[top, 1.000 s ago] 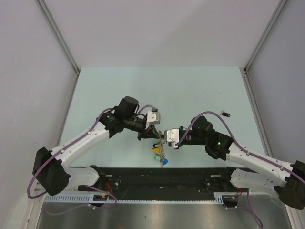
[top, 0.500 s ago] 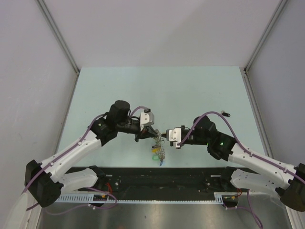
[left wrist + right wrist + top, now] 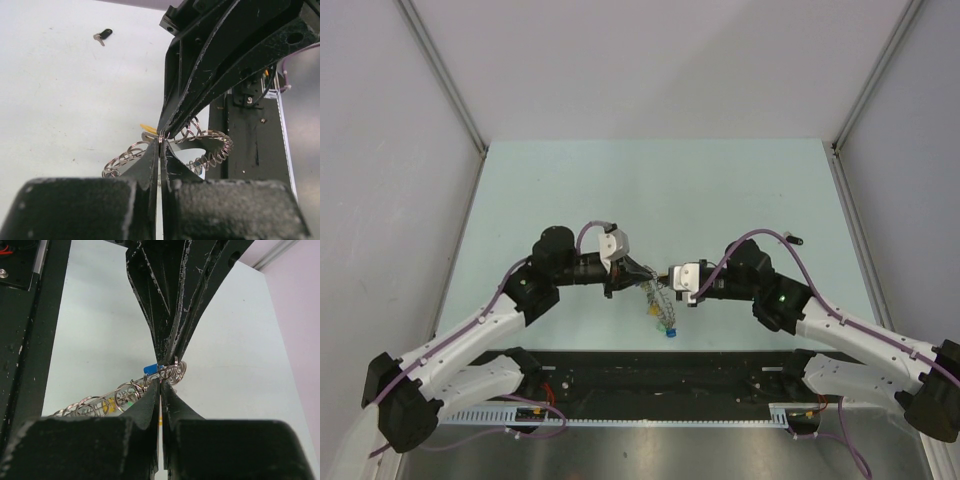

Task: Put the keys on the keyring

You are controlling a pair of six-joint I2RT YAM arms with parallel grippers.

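Note:
The keyring, a coiled silver ring, hangs between my two grippers above the table's near middle. My left gripper is shut on its coil from the left, and my right gripper is shut on it from the right, tip to tip. In the left wrist view my left gripper pinches the keyring. In the right wrist view my right gripper pinches the keyring. A blue-headed key hangs on the ring, with yellow and green heads behind the coils. A black-headed key lies loose at the right.
The black rail carrying the arm bases runs along the table's near edge just below the hanging ring. The loose black-headed key also shows far off in the left wrist view. Grey walls stand round the pale green table.
My left arm has drawn back to the left and its gripper has shifted slightly. The keyring has moved a little with both grippers still shut on it.

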